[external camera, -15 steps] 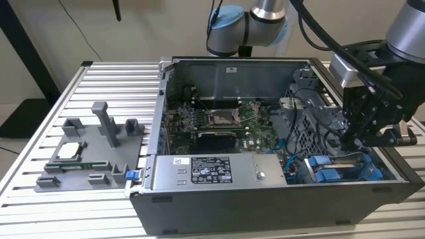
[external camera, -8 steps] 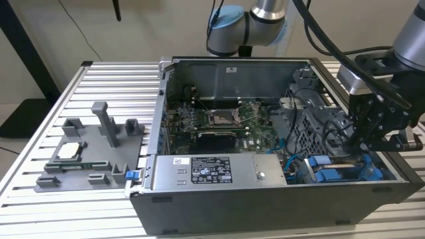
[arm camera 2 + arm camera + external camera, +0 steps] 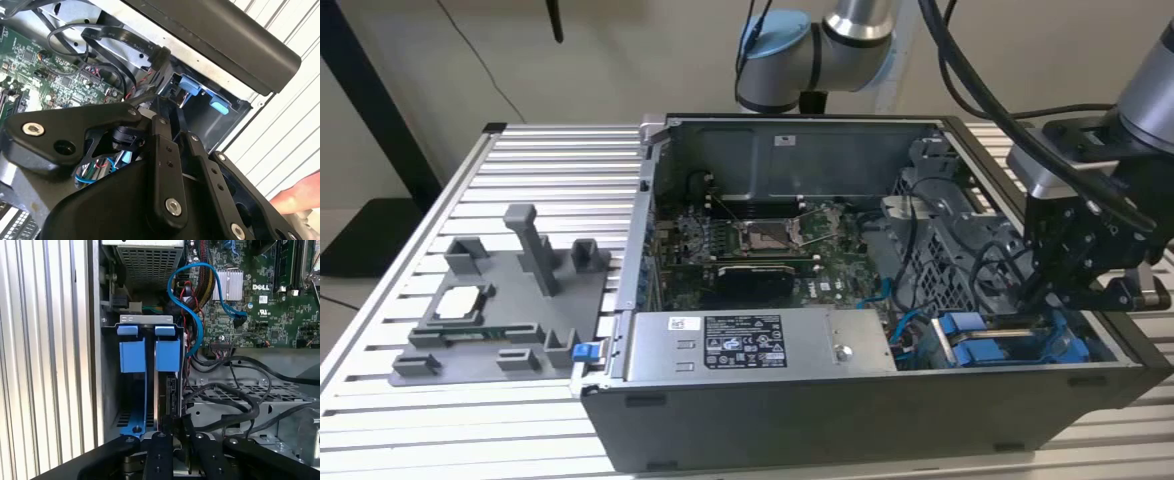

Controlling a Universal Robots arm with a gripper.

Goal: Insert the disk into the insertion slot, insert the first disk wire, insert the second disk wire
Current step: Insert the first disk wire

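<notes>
In the first wrist view the disk (image 3: pixel 169 390) sits edge-on in the insertion slot (image 3: pixel 145 319), under the blue tab of its carrier (image 3: pixel 167 354). My gripper (image 3: pixel 173 424) hovers right over the disk's near end, fingers drawn close together on the connector of a black disk wire (image 3: pixel 156 60). In the second wrist view that wire runs down from the case's cables into my fingertips (image 3: pixel 161 112). In the exterior view my gripper (image 3: pixel 1078 300) hangs inside the case's near corner on the exterior view's right, above the blue carriers (image 3: pixel 981 345).
A second blue carrier (image 3: pixel 131 352) fills the neighbouring bay. A blue cable (image 3: pixel 192 300) and black cables (image 3: pixel 235 390) loop beside the bay, by the motherboard (image 3: pixel 761 245). The power supply (image 3: pixel 754 345) lies along the case front. A grey fixture (image 3: pixel 507 300) stands on the slatted table. A hand (image 3: pixel 295 196) rests outside the case.
</notes>
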